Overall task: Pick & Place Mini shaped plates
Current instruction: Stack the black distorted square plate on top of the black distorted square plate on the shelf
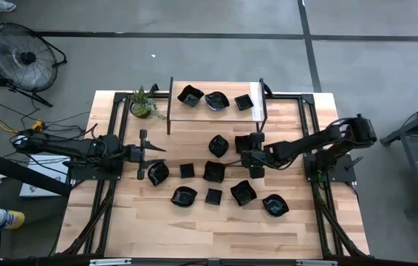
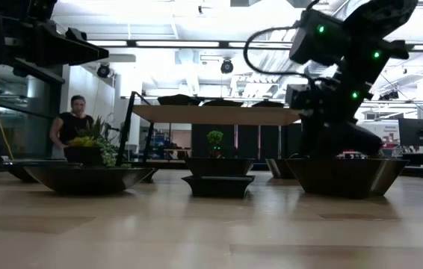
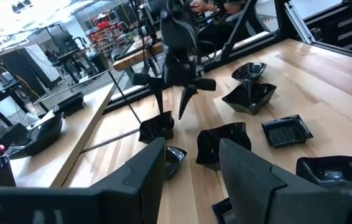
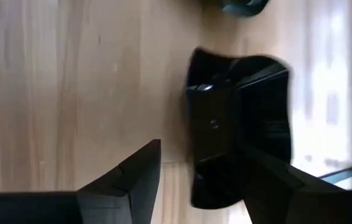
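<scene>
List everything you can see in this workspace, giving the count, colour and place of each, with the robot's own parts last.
plates: twelve, glossy black; three on the shelf, nine spread over the middle of the table
shelf: one, wood top on a dark frame; far edge of the table
plants: two, green; one beside the shelf's left end, a small one seen beneath the shelf
table: one, light wood
fan: one, black; on the floor off the table's far left corner
people: two; one in a dark top in the room behind the table, one beyond the right arm
left claw: one, dark, open; near the leftmost plate
right claw: one, dark, open; at a plate right of centre
</scene>
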